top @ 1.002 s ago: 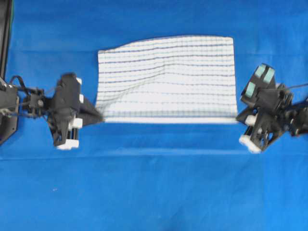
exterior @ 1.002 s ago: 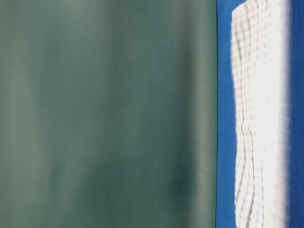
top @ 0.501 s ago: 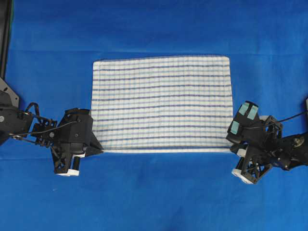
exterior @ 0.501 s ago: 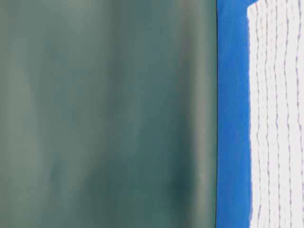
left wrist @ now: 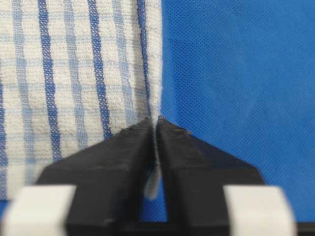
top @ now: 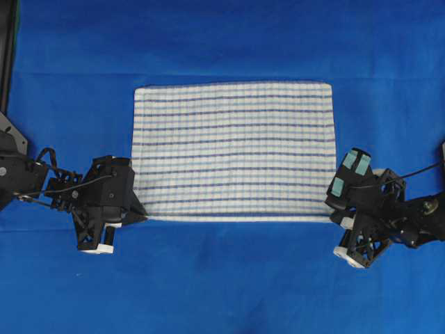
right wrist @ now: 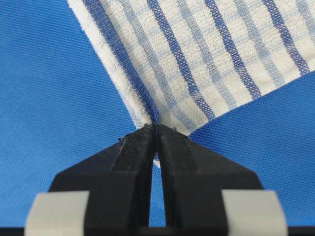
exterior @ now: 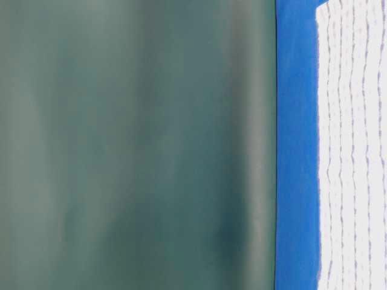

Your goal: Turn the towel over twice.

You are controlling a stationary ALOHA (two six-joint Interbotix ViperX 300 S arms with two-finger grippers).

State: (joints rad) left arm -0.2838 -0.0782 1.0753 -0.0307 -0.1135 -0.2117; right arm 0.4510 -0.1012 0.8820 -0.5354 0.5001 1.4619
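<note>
At the left of the overhead view the left gripper lies low over the blue sheet, its tips at the near left corner of the towel. Its wrist camera shows the two black fingers nearly together, only a thin slit between them, with the towel's corner edge pinched in that slit. The towel lies flat and spread out in the middle of the sheet, white with dark and light blue stripes in a checked weave, its long sides running across the view. At the right, the right gripper meets the towel's near right corner; its wrist view shows the fingers likewise almost pressed together, nipping the very tip of the corner between them.
</note>
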